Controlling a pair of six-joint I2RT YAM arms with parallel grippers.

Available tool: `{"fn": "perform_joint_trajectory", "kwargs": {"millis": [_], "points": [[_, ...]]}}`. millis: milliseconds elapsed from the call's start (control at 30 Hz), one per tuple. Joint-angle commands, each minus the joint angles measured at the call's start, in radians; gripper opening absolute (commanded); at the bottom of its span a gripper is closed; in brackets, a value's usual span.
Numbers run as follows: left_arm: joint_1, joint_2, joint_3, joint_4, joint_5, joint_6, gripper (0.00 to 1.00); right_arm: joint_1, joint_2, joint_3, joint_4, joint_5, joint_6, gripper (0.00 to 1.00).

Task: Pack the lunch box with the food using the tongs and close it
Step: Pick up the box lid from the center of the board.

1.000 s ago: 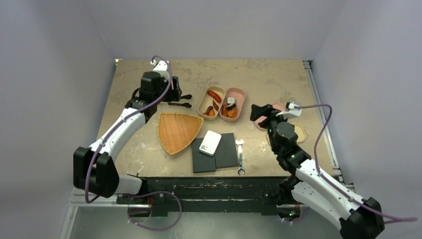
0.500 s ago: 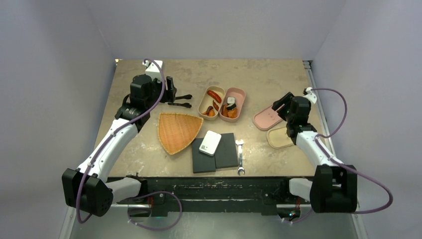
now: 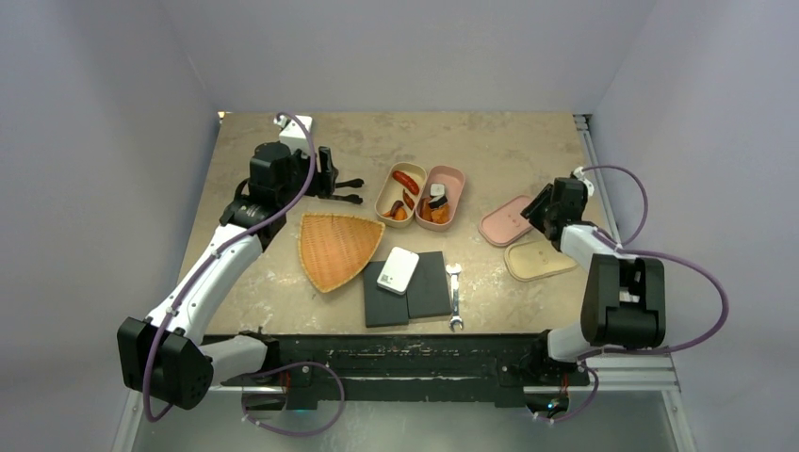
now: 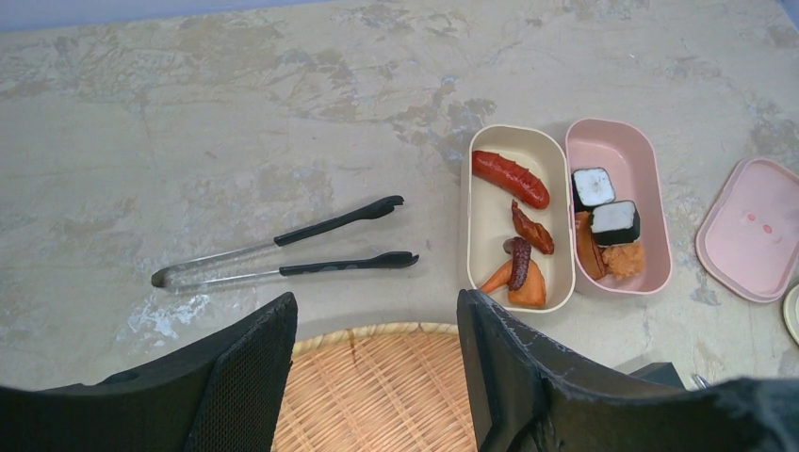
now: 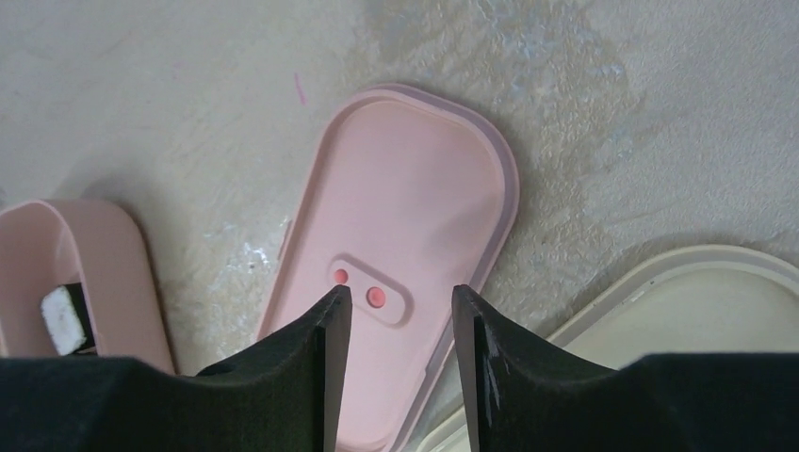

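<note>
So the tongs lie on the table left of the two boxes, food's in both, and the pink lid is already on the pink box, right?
Not the lid. The pink lid lies on the table right of the pink box, which stands open, as the top view shows. The rest holds.

Mottled beige table point(image 3: 528, 141) bearing dark tongs point(image 4: 283, 254), cream box point(image 4: 468, 217) and pink box point(image 4: 617, 151) side by side, pink lid point(image 5: 405, 245), cream lid point(image 3: 539, 260), wicker tray point(image 3: 334, 247), black slabs point(image 3: 429, 287), wrench point(image 3: 454, 297)
</note>
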Motion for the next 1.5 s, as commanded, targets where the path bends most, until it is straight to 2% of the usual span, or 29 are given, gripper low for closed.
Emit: {"fn": "perform_joint_trajectory", "kwargs": {"millis": [0,500,900,933,1067,1133,1467], "points": [[-0.004,-0.017,-0.002,0.026,-0.004,0.008,0.62,-0.005,0.058,0.056,-0.017,0.013,-0.011,0.46],[-0.004,-0.016,0.002,0.023,-0.007,0.006,0.62,-0.005,0.091,0.05,-0.057,0.123,0.078,0.44],[-0.004,-0.016,0.001,0.023,-0.01,0.003,0.62,-0.005,0.148,0.049,-0.039,0.075,0.097,0.36],[-0.004,-0.016,0.002,0.023,-0.011,0.003,0.62,-0.005,0.151,0.047,-0.037,0.073,0.097,0.34],[-0.004,-0.015,0.001,0.023,-0.016,0.005,0.62,-0.005,0.145,0.041,-0.026,0.068,0.115,0.07],[-0.004,-0.016,0.0,0.024,-0.015,0.003,0.62,-0.005,0.134,0.032,-0.017,0.059,0.133,0.0],[-0.004,-0.005,-0.008,0.037,0.002,-0.011,0.62,-0.005,-0.019,-0.051,0.108,-0.077,0.294,0.0]]}}
